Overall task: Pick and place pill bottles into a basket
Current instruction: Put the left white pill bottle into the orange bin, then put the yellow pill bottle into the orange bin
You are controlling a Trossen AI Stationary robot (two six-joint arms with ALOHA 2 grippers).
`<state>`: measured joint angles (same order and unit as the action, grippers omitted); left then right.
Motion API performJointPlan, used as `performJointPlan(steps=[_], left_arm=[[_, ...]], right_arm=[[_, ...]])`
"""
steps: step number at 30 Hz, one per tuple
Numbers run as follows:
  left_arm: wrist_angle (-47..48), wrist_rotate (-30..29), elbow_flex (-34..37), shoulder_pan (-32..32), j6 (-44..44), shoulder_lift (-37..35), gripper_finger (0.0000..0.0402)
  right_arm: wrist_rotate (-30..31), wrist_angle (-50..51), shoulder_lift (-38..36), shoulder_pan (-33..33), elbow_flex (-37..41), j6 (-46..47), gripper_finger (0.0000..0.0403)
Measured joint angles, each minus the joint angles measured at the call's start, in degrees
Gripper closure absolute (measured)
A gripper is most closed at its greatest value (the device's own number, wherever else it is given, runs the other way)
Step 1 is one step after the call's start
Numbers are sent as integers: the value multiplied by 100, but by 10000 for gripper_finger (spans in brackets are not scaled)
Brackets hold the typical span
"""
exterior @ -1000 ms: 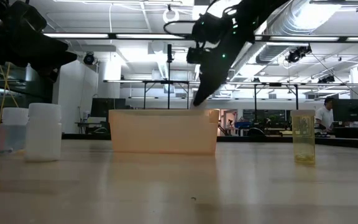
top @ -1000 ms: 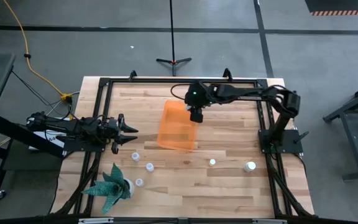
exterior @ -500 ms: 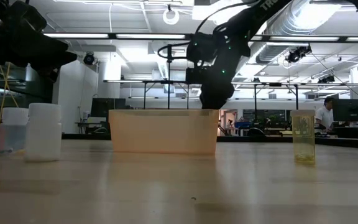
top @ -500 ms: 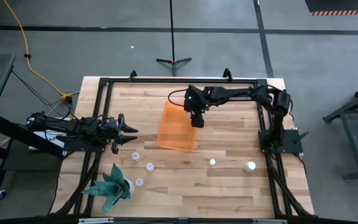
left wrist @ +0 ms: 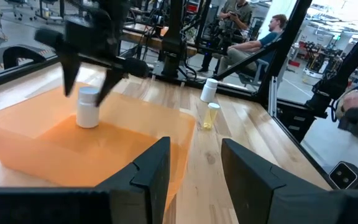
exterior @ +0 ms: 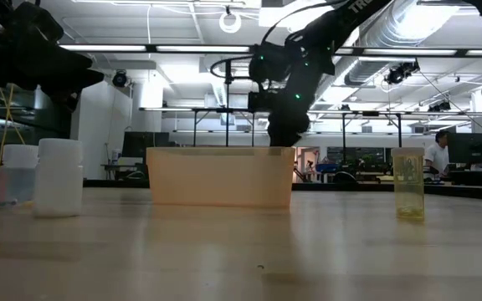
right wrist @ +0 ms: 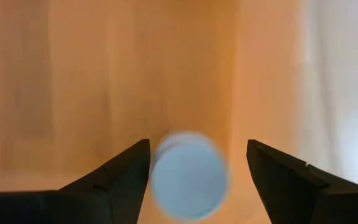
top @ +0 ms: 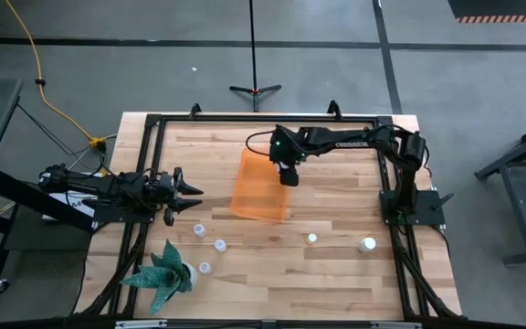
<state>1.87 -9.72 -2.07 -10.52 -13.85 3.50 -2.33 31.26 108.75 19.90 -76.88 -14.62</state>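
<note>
The orange bin [top: 261, 186] lies mid-table. My right gripper [top: 288, 175] hangs over its far right corner, pointing down, open. One white pill bottle [left wrist: 88, 108] stands upright on the bin's floor, its cap [right wrist: 188, 175] between the spread fingers with a gap on each side. My left gripper [top: 190, 199] waits open and empty at the table's left side. Three white bottles [top: 199, 229] [top: 219, 244] [top: 205, 268] stand near the front left, and one more [top: 312, 238] [top: 367, 244] and a small yellow vial stand at the front right.
A green spiky plant in a white pot [top: 164, 271] stands at the front left corner. A black frame [top: 153, 123] runs around the tabletop. Bare wood lies between the bin and the front edge. People sit in the room beyond the table [left wrist: 253, 37].
My right gripper has moved down over the bin's far right corner. It has turned a little and still points at a slight slant down into the bin. My left arm has kept still.
</note>
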Motion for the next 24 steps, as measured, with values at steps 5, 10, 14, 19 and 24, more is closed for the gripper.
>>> performJointPlan(steps=[5,10,14,19,24], left_arm=[[0,0,0,2,0,1,222],[0,13,0,2,1,1,222],[0,15,0,2,1,-1,222],[0,17,0,0,3,1,222],[0,19,0,1,3,1,222]], right_arm=[[-153,-29,-355,2,-468,27,145],[-831,20,-1131,50,-654,-311,148],[-1930,362,-1891,76,-630,-416,147],[-1840,-155,-2932,-305,402,-233,150],[-1358,-906,-3990,-1011,1996,217,157]])
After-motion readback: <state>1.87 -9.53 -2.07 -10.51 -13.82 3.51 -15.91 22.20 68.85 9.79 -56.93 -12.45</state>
